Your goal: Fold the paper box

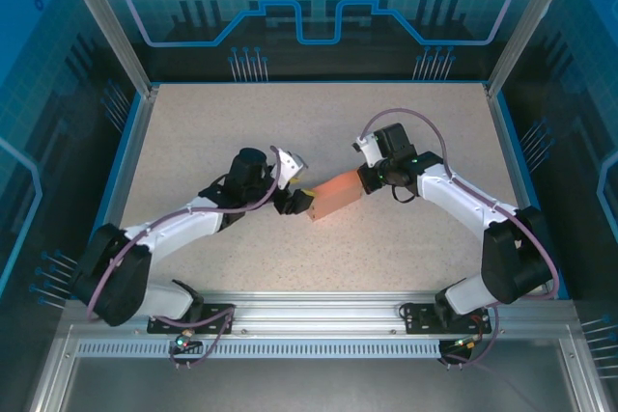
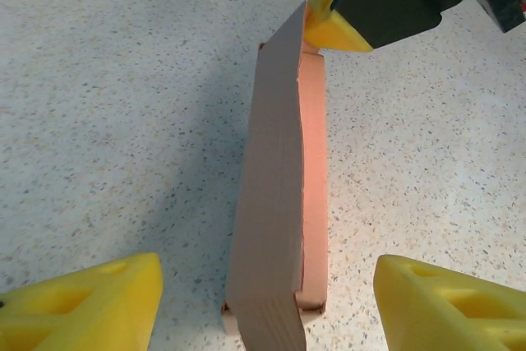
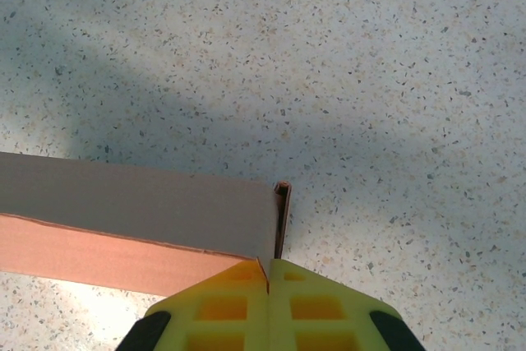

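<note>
On the left, our left gripper (image 1: 297,203) sits at the near end of the paper box (image 1: 336,198). Its two yellow fingers (image 2: 90,306) are spread wide, one on each side of the box. They do not touch it and they hold nothing.

In the middle of the table (image 1: 193,142), the pink box lies between our two arms. It is not a flat sheet now. One long side stands up tall, with a thin pink strip beside it. The shape looks very narrow, more squashed than square. From the right wrist camera we can see a small end flap (image 3: 282,219) sticking up, not tucked in.

On the right, our right gripper (image 1: 367,180) is squeezed shut on the far end of the box. A thin edge of card is pinched between its fingers.

We think the job is about half done. The sides are up, but the box needs to be opened out and the end flaps tucked in and closed.
</note>
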Available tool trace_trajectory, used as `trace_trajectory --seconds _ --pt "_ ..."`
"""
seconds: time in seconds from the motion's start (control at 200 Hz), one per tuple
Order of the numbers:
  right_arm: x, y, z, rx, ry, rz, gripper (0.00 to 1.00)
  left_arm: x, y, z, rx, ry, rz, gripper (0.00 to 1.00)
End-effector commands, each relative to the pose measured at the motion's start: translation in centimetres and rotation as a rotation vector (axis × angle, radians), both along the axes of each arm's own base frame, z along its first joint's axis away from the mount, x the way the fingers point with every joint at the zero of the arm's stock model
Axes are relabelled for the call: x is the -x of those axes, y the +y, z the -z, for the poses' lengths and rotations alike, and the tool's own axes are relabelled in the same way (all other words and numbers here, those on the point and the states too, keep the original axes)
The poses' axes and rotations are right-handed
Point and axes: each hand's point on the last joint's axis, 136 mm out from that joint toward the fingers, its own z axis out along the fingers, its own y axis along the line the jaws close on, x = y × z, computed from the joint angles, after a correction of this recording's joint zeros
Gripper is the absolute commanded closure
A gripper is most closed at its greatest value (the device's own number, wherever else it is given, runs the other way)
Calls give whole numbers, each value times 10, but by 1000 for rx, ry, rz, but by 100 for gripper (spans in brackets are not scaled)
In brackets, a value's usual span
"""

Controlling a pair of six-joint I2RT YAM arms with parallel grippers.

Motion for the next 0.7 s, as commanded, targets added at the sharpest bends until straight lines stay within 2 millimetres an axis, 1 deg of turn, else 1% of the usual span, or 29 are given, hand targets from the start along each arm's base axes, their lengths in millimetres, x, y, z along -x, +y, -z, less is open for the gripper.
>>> trace_trajectory --seconds 0.0,0.16,0.325,0.41,0.585,0.695 --pt "8 0 -6 9 26 14 99 11 18 11 -8 123 -104 33" --pt "7 2 -8 9 25 12 99 21 20 19 -39 181 -98 38" --pt "7 3 -8 13 26 12 99 27 11 26 -79 202 -50 43" --pt "7 3 -7 16 28 12 99 24 6 28 -85 200 -43 46" --pt "8 2 -7 19 29 13 99 14 3 29 -101 189 -61 60" --pt "8 2 -7 21 28 11 99 10 1 28 -103 186 -68 63"
